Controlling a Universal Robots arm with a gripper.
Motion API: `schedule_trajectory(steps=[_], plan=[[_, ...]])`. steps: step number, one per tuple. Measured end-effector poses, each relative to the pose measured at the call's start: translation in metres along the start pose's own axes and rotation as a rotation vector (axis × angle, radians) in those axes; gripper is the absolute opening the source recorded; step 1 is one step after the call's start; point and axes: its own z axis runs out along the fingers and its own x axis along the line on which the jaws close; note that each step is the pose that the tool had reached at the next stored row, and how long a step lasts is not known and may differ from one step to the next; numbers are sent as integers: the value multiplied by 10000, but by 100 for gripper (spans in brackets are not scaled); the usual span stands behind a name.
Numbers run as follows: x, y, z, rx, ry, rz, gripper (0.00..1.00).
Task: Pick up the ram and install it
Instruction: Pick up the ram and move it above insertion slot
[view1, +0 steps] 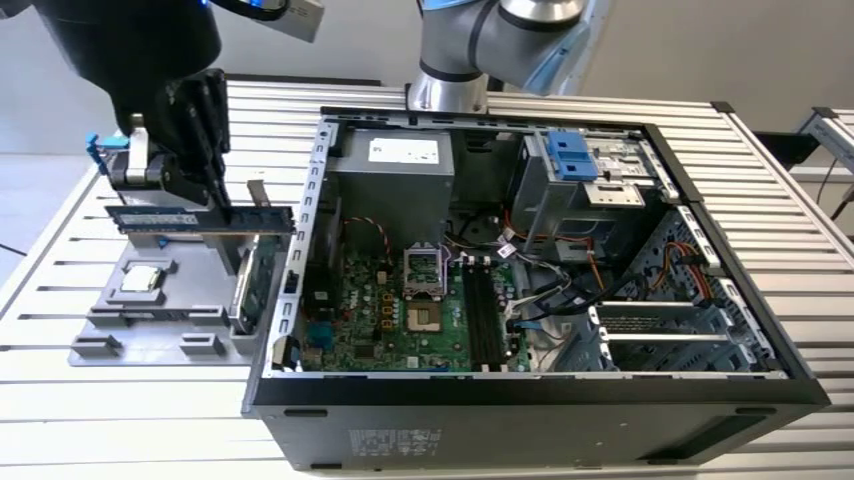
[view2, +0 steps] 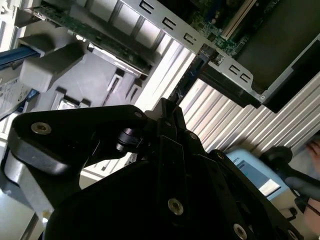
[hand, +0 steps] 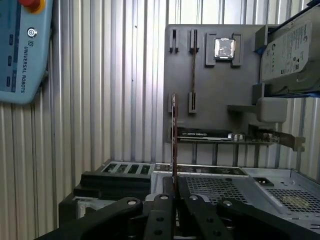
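Note:
The ram (view1: 154, 219) is a long dark bluish-green stick, held level and on edge above the grey parts holder (view1: 147, 320) at the exterior view's left. My gripper (view1: 207, 200) is shut on its middle from above. In the first wrist view the ram (hand: 174, 140) shows edge-on as a thin line rising from between the black fingers (hand: 165, 202). The holder's narrow slot (hand: 193, 75) lies beyond it. The open computer case (view1: 534, 420) stands to the exterior view's right, with dark memory slots (view1: 483, 315) on its motherboard.
On the holder lie a silver processor (view1: 144, 280), a green expansion card (view1: 247, 285) standing on edge, and a hard drive in a blue frame (hand: 290, 50). A teach pendant (hand: 22, 50) rests on the ribbed aluminium table. The case's side wall (view1: 310, 200) stands close to the ram's end.

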Motion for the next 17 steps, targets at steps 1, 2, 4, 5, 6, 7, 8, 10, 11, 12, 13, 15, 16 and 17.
schedule_trajectory(steps=[1,2,4,5,6,7,8,10,11,12,13,15,16,17], plan=[[0,-27,1,0,0,0,0],[0,-53,1,-1,0,2,0],[1,-108,2,-1,0,1,0],[1,-135,3,-1,-1,1,0],[2,-161,4,-2,-1,0,0],[2,-187,4,-2,-1,0,0],[2,-214,4,-3,0,0,0],[3,-264,5,-3,0,1,0],[3,-290,6,-3,-1,1,0],[3,-315,6,-3,0,1,0],[4,-339,7,-3,0,1,0],[4,-388,8,-3,-1,0,0],[4,-412,9,-3,-1,1,0],[5,-437,9,-3,-1,0,0]])
